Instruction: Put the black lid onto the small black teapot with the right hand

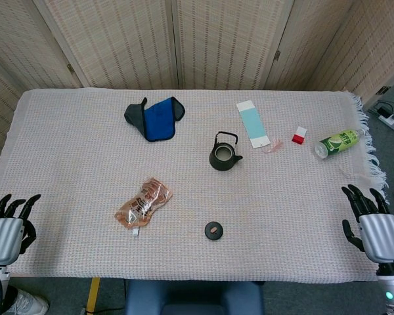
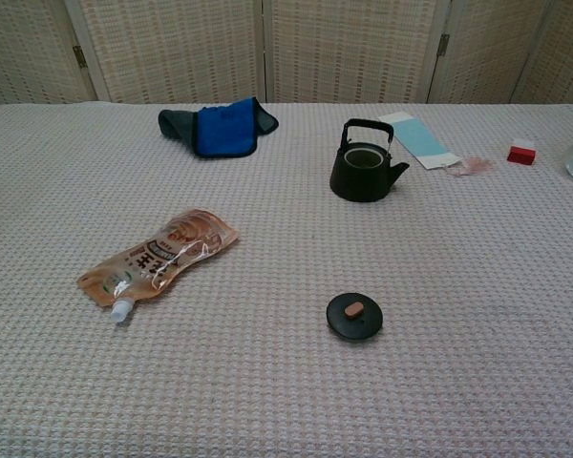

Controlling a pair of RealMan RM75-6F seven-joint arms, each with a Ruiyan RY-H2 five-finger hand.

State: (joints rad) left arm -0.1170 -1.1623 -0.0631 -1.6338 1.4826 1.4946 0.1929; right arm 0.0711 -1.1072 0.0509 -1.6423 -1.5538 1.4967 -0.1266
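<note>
The small black teapot (image 1: 224,155) (image 2: 365,170) stands upright near the table's middle, handle raised and mouth uncovered. Its black lid (image 1: 214,230) (image 2: 354,317), with a tan knob on top, lies flat on the cloth toward the front edge, well apart from the pot. My right hand (image 1: 375,226) hovers at the table's front right corner, fingers spread, holding nothing, far right of the lid. My left hand (image 1: 8,226) hangs at the front left corner, fingers apart and empty. Neither hand shows in the chest view.
An orange drink pouch (image 1: 143,202) (image 2: 156,256) lies left of the lid. A blue and grey cloth (image 1: 156,117) sits at the back. A light blue card (image 1: 253,124), a small red box (image 1: 299,136) and a green bottle (image 1: 338,142) lie at the back right.
</note>
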